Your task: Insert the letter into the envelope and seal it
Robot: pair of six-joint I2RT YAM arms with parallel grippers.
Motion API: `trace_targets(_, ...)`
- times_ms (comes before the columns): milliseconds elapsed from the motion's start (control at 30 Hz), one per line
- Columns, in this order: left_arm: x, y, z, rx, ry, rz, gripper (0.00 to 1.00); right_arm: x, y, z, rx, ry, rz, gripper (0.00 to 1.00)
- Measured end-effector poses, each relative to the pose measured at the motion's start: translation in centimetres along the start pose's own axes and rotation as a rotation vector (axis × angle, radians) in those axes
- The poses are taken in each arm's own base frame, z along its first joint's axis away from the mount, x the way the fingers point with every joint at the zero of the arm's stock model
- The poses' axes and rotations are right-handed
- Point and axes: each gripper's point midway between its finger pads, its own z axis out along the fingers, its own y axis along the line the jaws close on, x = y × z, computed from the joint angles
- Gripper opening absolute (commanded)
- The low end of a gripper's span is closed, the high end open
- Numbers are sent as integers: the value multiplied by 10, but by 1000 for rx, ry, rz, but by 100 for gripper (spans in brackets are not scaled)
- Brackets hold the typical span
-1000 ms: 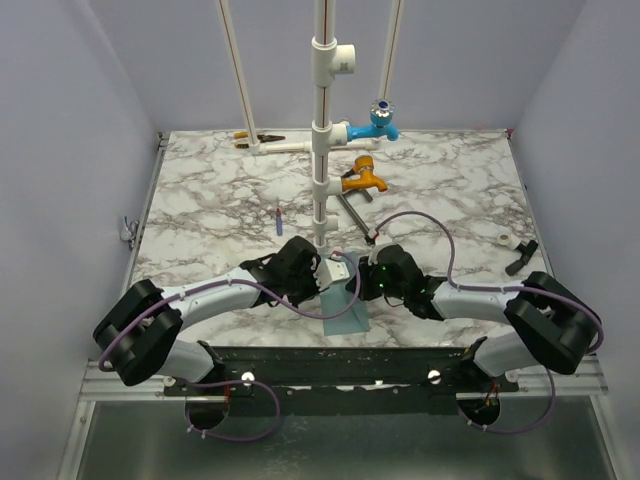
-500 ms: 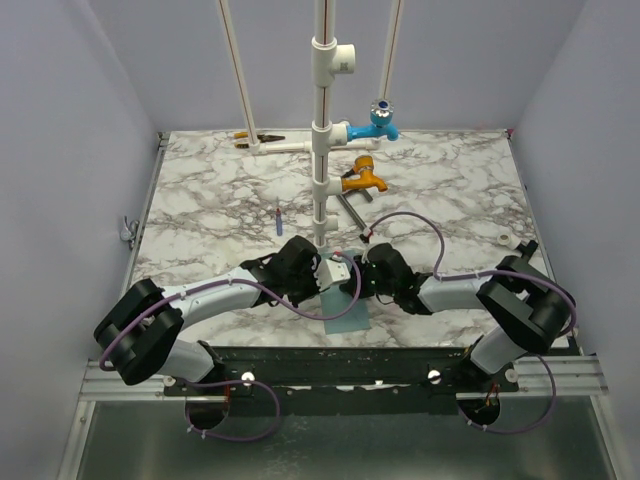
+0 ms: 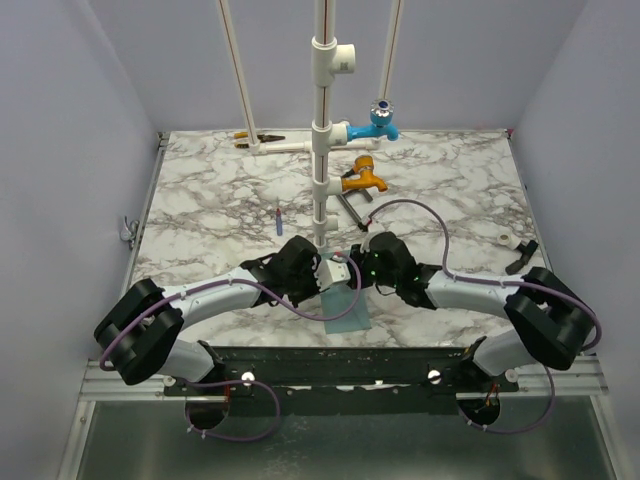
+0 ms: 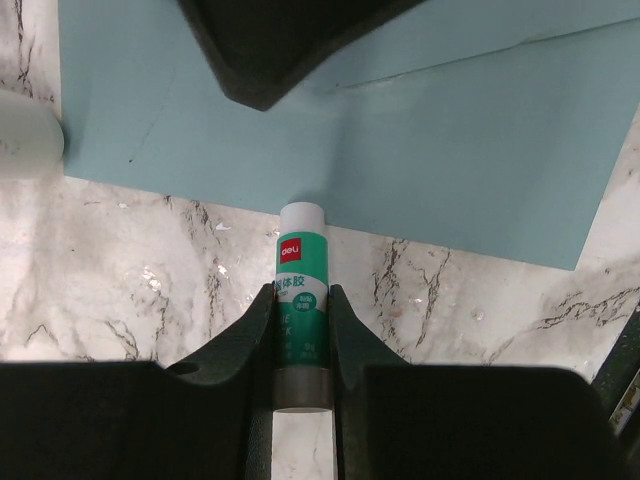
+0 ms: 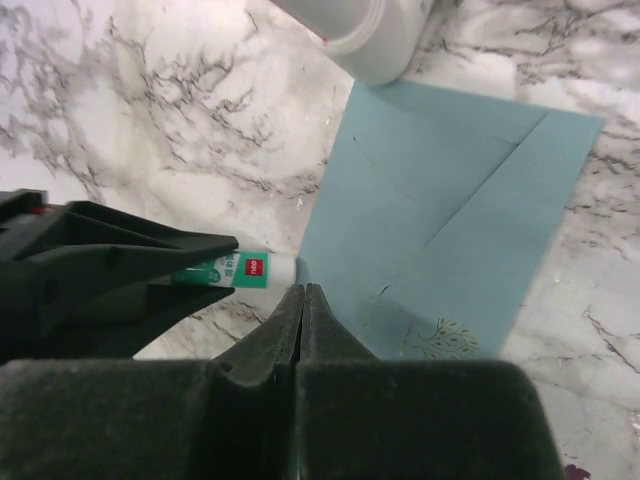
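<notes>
The teal-blue envelope [image 3: 345, 312] lies flat near the table's front edge; it fills the top of the left wrist view [image 4: 400, 150] and the middle and right of the right wrist view [image 5: 440, 220]. My left gripper [image 4: 301, 292] is shut on a green and white glue stick [image 4: 300, 280], whose white tip touches the envelope's edge. My right gripper [image 5: 303, 290] is shut, its tips above the envelope's edge right beside the glue stick [image 5: 235, 269]. In the top view the two grippers [image 3: 330, 272] [image 3: 362, 270] meet over the envelope. The tan letter is not in sight.
A white pipe stand [image 3: 322, 150] with a blue tap [image 3: 378, 122] and an orange tap [image 3: 360, 178] rises just behind the grippers; its base shows in the right wrist view [image 5: 350, 30]. A blue pen [image 3: 278, 220] lies at left, a black tool [image 3: 520, 257] at right.
My right gripper has shifted left toward the envelope and then slightly back toward the pipe stand. The left gripper and glue stick have stayed put.
</notes>
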Motion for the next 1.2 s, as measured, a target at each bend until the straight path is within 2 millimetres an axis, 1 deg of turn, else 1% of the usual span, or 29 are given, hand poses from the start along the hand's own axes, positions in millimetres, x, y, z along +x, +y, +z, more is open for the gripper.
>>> trace_targets(100,0,0,0,0,0,0,0,-14,4,-8,4,-42,-5,1)
trace_targets(200,0,0,0,0,0,2,0,-15,1,-12,20,-51,-5,1)
trace_targets(267,0,0,0,0,0,2,0,-8,-4,-12,36,-35,-4,1)
trace_targets(333,0,0,0,0,0,2,0,4,-11,-7,49,-5,-1,1)
trace_targets(467,0,0,0,-1,0,2,0,32,-29,11,93,72,18,1)
trace_targets(567,-1,1,0,-3,-3,3,0,27,-29,17,86,58,19,1)
trace_targets(733,-1,1,0,-3,-4,7,0,27,-29,15,82,58,5,1)
trace_targets(867,-1,1,0,-4,-6,7,0,24,-25,3,79,72,-19,1)
trace_targets(1000,-2,1,-1,-4,-7,8,0,4,-10,-14,47,20,-28,1)
trace_targets(1067,-2,1,-1,-5,-7,10,0,-1,-6,-16,34,1,-29,1)
trace_targets(1133,-2,1,-1,-5,-7,11,0,4,-8,-13,32,12,-25,1)
trace_targets(1200,-2,1,-1,-5,-7,11,0,21,-16,-7,40,57,-13,1)
